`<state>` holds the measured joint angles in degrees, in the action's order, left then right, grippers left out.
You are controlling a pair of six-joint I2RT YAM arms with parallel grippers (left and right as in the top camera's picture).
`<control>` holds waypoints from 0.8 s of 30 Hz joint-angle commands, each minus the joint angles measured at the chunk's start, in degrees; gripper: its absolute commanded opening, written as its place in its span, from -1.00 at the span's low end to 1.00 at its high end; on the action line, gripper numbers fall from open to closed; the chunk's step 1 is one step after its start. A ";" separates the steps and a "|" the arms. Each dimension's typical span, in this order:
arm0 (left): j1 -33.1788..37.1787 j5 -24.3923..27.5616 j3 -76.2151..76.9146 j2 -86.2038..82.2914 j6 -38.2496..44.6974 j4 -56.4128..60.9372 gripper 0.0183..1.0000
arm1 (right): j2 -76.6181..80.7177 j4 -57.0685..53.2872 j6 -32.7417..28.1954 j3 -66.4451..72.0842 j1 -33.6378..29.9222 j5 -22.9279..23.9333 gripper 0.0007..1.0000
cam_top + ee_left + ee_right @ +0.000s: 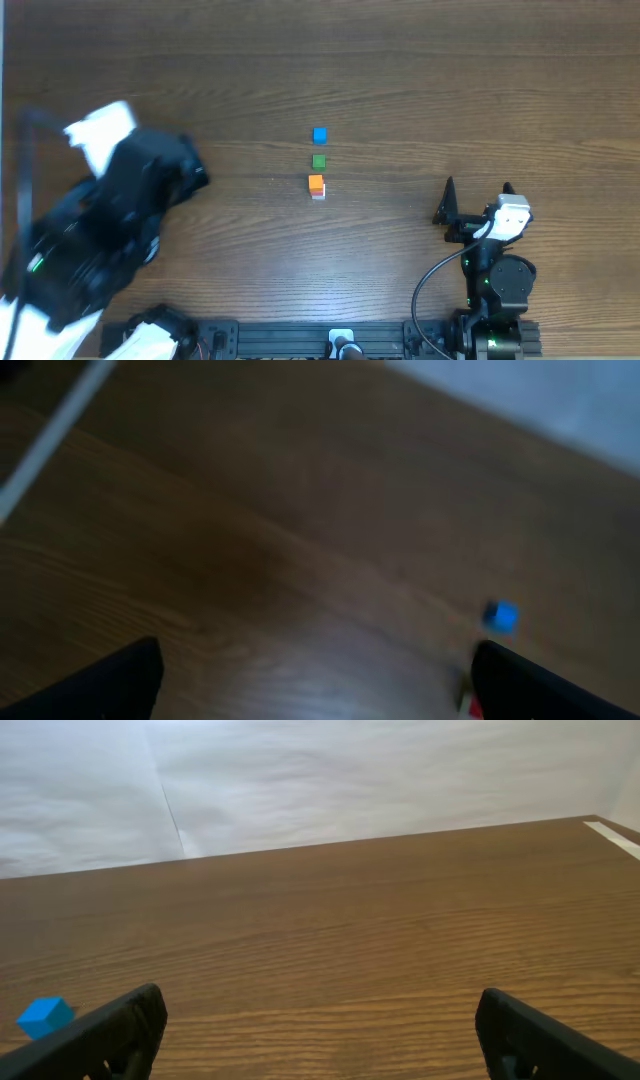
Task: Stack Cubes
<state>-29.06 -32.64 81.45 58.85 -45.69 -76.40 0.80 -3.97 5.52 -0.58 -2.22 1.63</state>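
Blue cube [319, 135]; green cube [319, 161]; orange cube [316, 183]; aligned on table [420, 80].

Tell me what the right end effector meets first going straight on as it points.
Nothing, it seems: the right end effector points almost level over bare table; the blue cube lies off to one side.
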 commanded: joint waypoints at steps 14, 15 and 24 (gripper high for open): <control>3.56 2.47 -41.72 -35.80 9.77 33.75 1.00 | -0.46 -0.13 -0.44 0.28 -0.33 0.55 0.99; 3.56 3.69 -43.12 -36.06 11.02 35.60 1.00 | -0.46 -0.13 -0.44 0.28 -0.33 0.57 0.98; 1.73 5.18 -59.28 -36.09 11.85 51.04 1.00 | -0.46 -0.13 -0.44 0.28 -0.33 0.55 0.99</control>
<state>-26.87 -27.40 26.72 23.22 -34.83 -28.23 0.80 -3.99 5.56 -0.58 -2.22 1.63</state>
